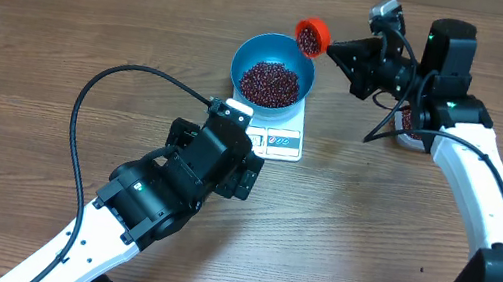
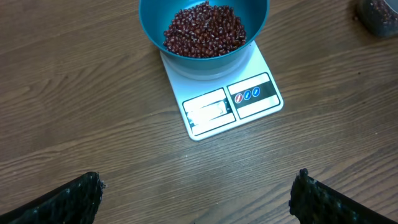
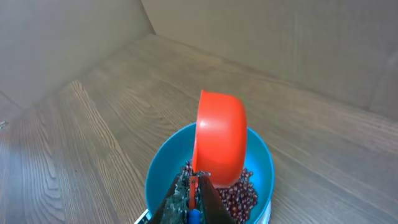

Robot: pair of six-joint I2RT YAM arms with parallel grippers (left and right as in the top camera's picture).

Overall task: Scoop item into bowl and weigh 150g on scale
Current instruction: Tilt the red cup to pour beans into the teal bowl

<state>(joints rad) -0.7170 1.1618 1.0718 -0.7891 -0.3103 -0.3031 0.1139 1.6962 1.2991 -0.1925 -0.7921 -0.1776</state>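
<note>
Closed right gripper [image 1: 338, 52] is clamped on orange scoop [image 1: 312, 36], tipped over bowl [image 1: 243, 54] of beans [image 1: 271, 82] on scale [image 1: 283, 144]; left gripper [image 2: 196, 199] held open, empty. Overshoot risked if tipped too fast; beans may be spilled past rim

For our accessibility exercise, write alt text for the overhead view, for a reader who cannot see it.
A blue bowl of red-brown beans sits on a white scale on a wooden table. The right gripper holds an orange scoop at the bowl's rim; the left arm lies near the scale.
</note>
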